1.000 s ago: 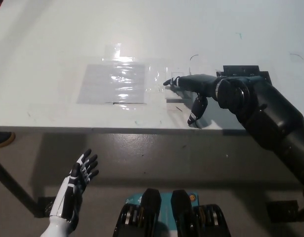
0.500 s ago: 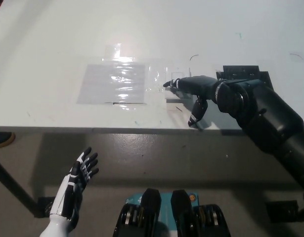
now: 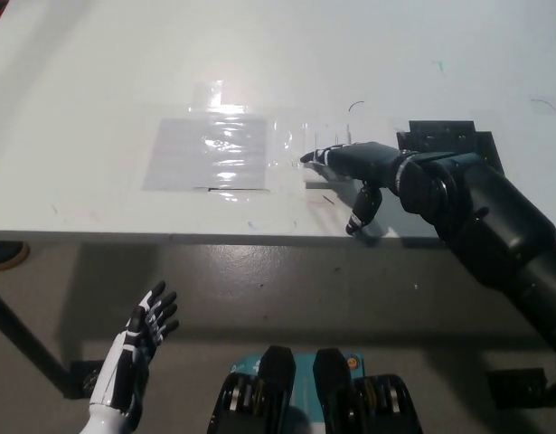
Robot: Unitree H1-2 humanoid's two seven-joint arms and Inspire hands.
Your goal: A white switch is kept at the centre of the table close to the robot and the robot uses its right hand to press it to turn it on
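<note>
Directly under the right hand (image 3: 354, 167), outstretched and holding nothing, lay the white switch (image 3: 325, 143), mid-bench (image 3: 97, 90) near the front edge (fingertips over it). Left hand (image 3: 133, 348) hung splayed below, far off.

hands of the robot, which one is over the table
The black right hand, stretched out flat above the white table. The white left hand hangs open below the table's near edge.

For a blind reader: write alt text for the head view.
The black right hand reaches across a white table, fingers extended over the spot where a white switch sits, beside a taped plastic sheet. The white left hand rests open below the table edge.
</note>
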